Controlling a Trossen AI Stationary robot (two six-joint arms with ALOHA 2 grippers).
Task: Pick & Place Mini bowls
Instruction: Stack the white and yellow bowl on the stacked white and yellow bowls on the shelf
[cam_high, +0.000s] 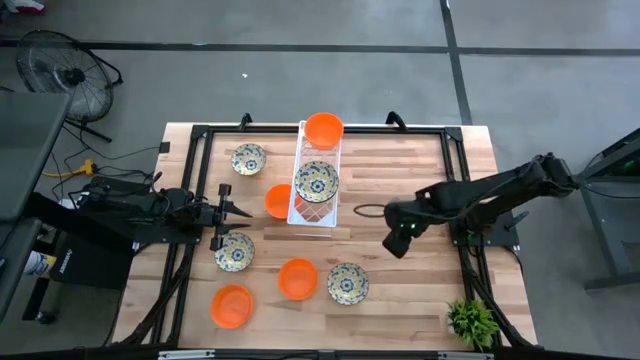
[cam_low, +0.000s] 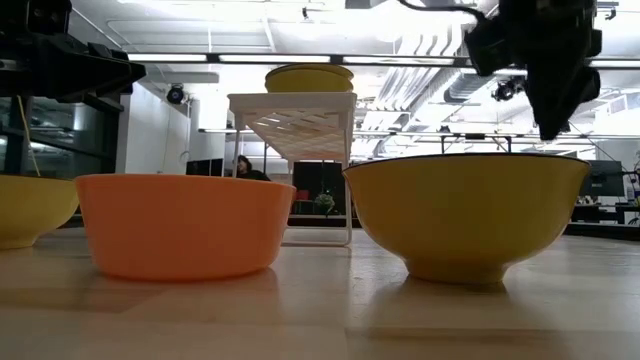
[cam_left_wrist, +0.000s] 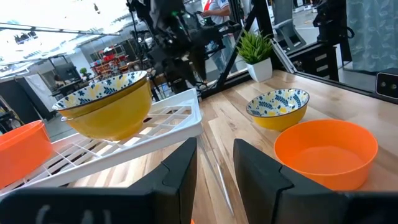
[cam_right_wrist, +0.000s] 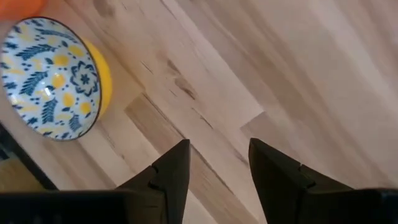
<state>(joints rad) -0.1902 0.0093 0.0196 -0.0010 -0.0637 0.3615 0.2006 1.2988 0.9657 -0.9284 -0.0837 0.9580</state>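
From overhead, the wooden table (cam_high: 400, 180) has a white lattice tray (cam_high: 316, 205) in the middle with an orange bowl (cam_high: 324, 129) at its far end and a patterned bowl (cam_high: 316, 182) sitting mid-tray. Another orange bowl (cam_high: 277, 200) is right against the tray's left side. Loose on the table: a patterned bowl (cam_high: 248, 159) up left, one (cam_high: 234, 251) just by the left gripper (cam_high: 243, 212), then an orange one (cam_high: 297, 279), a patterned one (cam_high: 347, 283) and an orange one (cam_high: 232, 305) near the front. The right gripper (cam_high: 398, 243) hangs over bare wood right of the tray, nothing in it. A small potted plant (cam_high: 471, 320) sits in the front right corner.

Table-level view is mostly two bowls up close, an orange one (cam_low: 184, 224) and a yellow-sided one (cam_low: 466, 212), with the tray (cam_low: 293, 118) raised behind.

Left wrist view: its fingers (cam_left_wrist: 179, 168) stand a narrow gap apart, empty, pointing out over bare wood, with the tray (cam_left_wrist: 155, 134) and the patterned bowl (cam_left_wrist: 106, 102) on it off to the left; an orange bowl (cam_left_wrist: 326, 151) and a patterned one (cam_left_wrist: 277, 107) sit beyond.

Right wrist view: fingers (cam_right_wrist: 174, 168) parted fairly wide over bare wood, holding nothing, with a patterned bowl (cam_right_wrist: 53, 78) off to one side.
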